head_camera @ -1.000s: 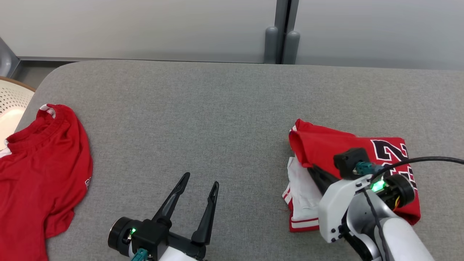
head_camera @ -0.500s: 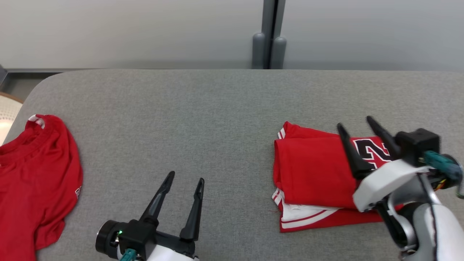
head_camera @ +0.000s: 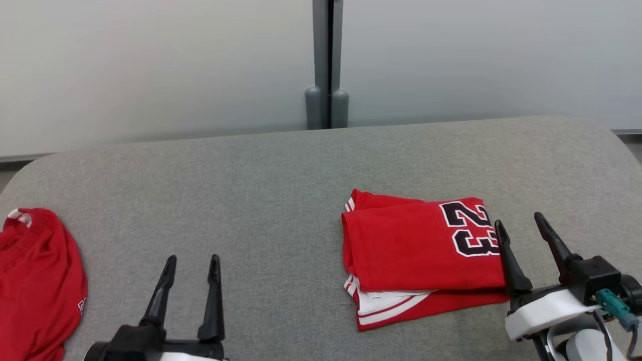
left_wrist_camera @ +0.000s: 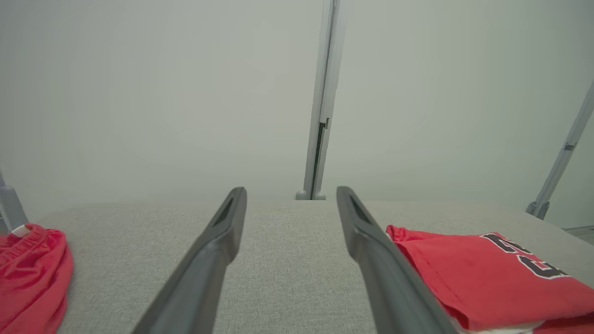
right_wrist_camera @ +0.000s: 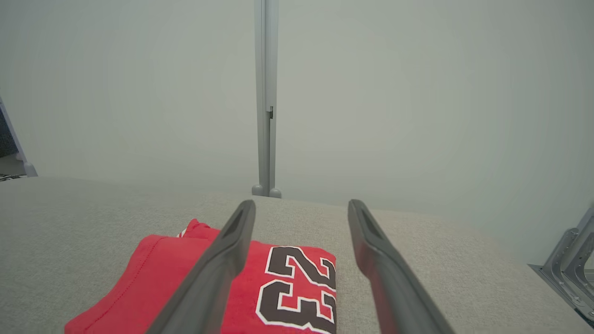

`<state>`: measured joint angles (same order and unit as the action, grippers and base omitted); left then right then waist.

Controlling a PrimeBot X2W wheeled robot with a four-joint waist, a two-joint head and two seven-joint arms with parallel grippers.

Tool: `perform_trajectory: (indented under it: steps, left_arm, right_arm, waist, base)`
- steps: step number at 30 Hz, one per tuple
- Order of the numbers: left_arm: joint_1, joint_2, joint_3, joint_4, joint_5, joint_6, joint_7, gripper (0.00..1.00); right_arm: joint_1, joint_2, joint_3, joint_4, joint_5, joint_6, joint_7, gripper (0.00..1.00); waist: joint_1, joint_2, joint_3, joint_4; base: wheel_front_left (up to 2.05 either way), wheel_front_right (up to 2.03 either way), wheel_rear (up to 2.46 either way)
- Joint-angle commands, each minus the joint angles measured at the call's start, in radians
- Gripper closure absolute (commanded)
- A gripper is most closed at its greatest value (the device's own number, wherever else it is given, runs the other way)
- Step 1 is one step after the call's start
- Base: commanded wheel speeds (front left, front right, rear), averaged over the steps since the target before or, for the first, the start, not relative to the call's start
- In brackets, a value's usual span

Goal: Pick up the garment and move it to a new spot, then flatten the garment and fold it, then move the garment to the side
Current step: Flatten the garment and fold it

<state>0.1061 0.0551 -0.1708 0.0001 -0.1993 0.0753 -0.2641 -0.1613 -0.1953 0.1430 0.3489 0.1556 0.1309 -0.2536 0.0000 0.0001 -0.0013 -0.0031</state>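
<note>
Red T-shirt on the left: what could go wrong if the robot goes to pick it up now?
1. The red T-shirt lies crumpled at the left end of the table and is partly cut off in the head view, so the open left hand may pinch several layers or a poor spot.
2. The open right hand is close by the folded jersey; a careless sweep could catch its edge and undo the fold.

Low and forward, the left gripper point(head_camera: 193, 258) is being held with jaws spread wide; the right gripper point(head_camera: 518, 219) is being held likewise.
</note>
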Motion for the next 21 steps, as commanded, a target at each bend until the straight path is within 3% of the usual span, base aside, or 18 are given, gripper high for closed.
perform_trajectory:
  steps: [1,6,9,16,21]
  left_arm:
    - [0.020,0.003,0.020,-0.003,-0.022,0.000,0.000,0.00]
    - [0.059,-0.002,0.061,-0.018,-0.047,-0.034,0.000,0.00]
    - [0.084,-0.002,0.081,-0.030,-0.007,-0.049,0.000,0.00]
    - [0.123,-0.003,0.080,-0.021,0.109,-0.003,0.000,0.00]
    - [0.128,-0.003,0.072,-0.001,0.117,0.035,0.000,0.00]
  right_arm:
    - [0.015,0.006,0.002,0.008,-0.012,0.000,-0.012,0.00]
    - [0.078,0.041,-0.016,-0.055,-0.033,0.000,-0.012,0.00]
    - [0.117,0.070,-0.028,-0.071,-0.035,0.000,-0.013,0.00]
    - [0.158,0.100,-0.009,-0.070,-0.041,0.000,-0.013,0.00]
    - [0.159,0.102,0.004,-0.063,-0.040,0.000,-0.013,0.00]
  waist:
    - [0.0000,-0.0001,-0.018,-0.014]
    - [0.0000,-0.0001,-0.045,-0.018]
    - [0.0000,-0.0001,-0.056,-0.017]
    - [0.0000,-0.0001,-0.064,-0.024]
    - [0.0000,-0.0001,-0.067,-0.024]
  base:
    - [0.00,0.00,0.00]
    - [0.00,0.00,0.00]
    - [0.00,0.00,0.00]
    - [0.00,0.00,0.00]
    - [0.00,0.00,0.00]
